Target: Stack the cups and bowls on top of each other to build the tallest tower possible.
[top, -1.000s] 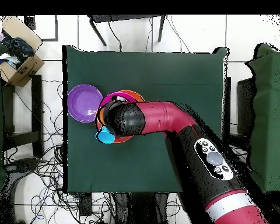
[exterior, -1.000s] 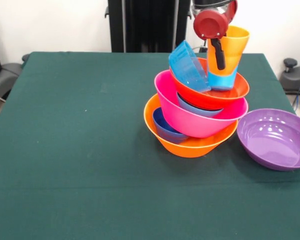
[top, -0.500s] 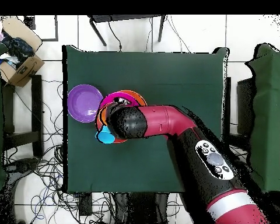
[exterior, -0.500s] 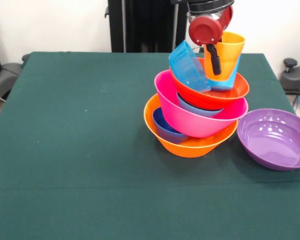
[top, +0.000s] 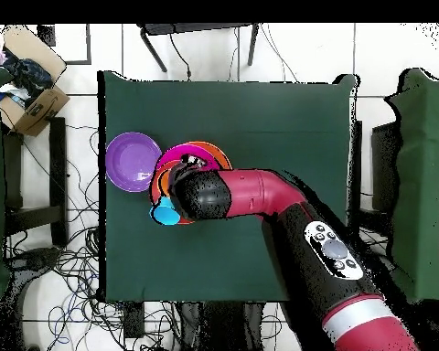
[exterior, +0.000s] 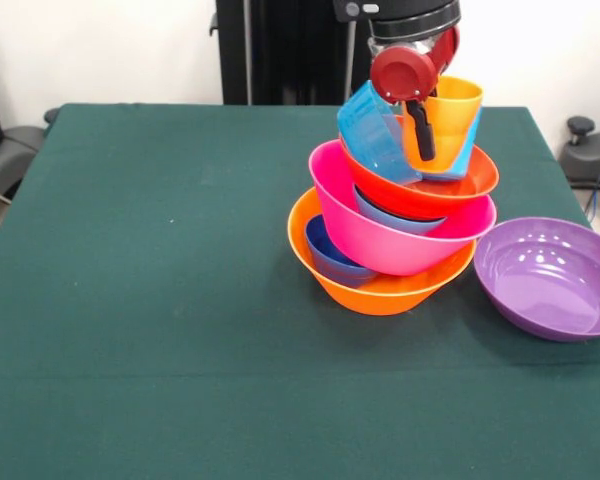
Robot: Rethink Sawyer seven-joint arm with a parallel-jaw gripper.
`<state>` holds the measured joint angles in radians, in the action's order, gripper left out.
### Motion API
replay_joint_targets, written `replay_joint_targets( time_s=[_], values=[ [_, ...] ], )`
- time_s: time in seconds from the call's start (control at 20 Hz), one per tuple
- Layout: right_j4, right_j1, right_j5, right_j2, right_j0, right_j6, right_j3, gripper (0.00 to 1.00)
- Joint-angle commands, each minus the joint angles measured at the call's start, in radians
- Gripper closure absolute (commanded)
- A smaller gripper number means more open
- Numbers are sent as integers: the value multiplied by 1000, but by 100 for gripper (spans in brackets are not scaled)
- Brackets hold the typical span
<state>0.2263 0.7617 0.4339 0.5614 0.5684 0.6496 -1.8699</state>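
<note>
The tower (exterior: 390, 240) leans on a large orange bowl (exterior: 380, 288), which holds a small dark blue bowl (exterior: 327, 255). Above these sit the pink bowl (exterior: 380, 240) and the red-orange bowl (exterior: 425, 195). A small teal-blue bowl (exterior: 375, 135) is tipped on edge against the red-orange bowl's left rim. A yellow cup (exterior: 448, 120), in front of a light blue cup (exterior: 458, 160), stands tilted in the red-orange bowl. My gripper (exterior: 427, 135) is shut on the yellow cup's near wall, with one black finger (exterior: 420, 130) outside it. From overhead, my arm (top: 200, 192) hides most of the tower (top: 200, 148).
A wide purple bowl (exterior: 550, 278) sits alone on the green table (exterior: 160, 300), just right of the tower; overhead, the purple bowl (top: 133, 162) lies near the table's left edge. A cardboard box (top: 26, 84) stands off the table.
My gripper has moved down and to the left with the yellow cup, which is now lower. The rest of the tower has not moved.
</note>
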Motion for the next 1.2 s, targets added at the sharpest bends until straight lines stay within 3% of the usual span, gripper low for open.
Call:
replay_joint_targets(
  time_s=[0.05, 0.95, 1.1, 1.15, 1.2],
  values=[
    [66, -51, -63, -62, -36, 192, -36, 100],
    [58, -53, -70, -85, -62, 184, -37, 100],
    [54, -62, -77, -45, -33, 157, -47, 100],
    [51, -67, -81, -26, -18, 147, -54, 0],
    [25, -60, -64, -38, -21, 175, -55, 0]
  ],
)
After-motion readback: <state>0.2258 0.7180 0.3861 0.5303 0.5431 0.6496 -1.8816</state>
